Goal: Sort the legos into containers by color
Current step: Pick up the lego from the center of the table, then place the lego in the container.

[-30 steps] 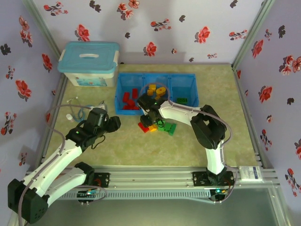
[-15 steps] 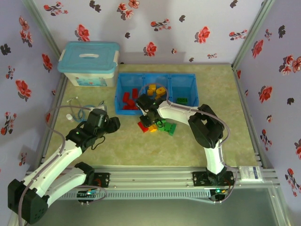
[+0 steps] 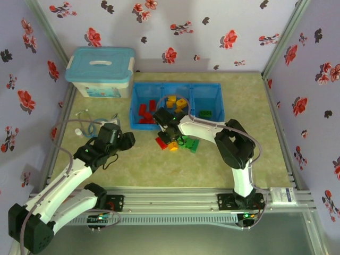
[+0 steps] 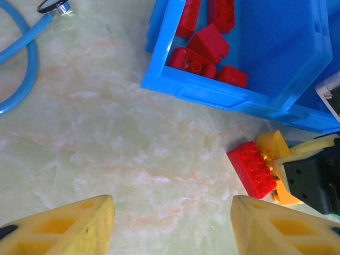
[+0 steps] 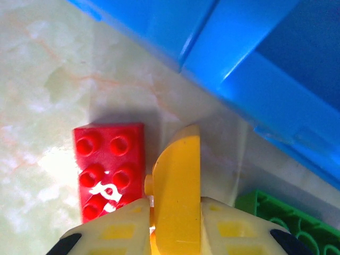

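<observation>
Yellow fingers of the left gripper stand apart, empty, over the marbled counter before the glossy blue tray, whose left compartment holds red legos. Just before the tray's wall, beside a studded red brick, the right gripper is clamped on a smooth, round-topped yellow lego, a green brick right of it.

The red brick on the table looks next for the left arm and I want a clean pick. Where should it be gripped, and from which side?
Probably from above, pinching the red brick by its two short ends: it lies flat, studs up, and one long side is crowded by the yellow piece that the right gripper is shut on.
</observation>
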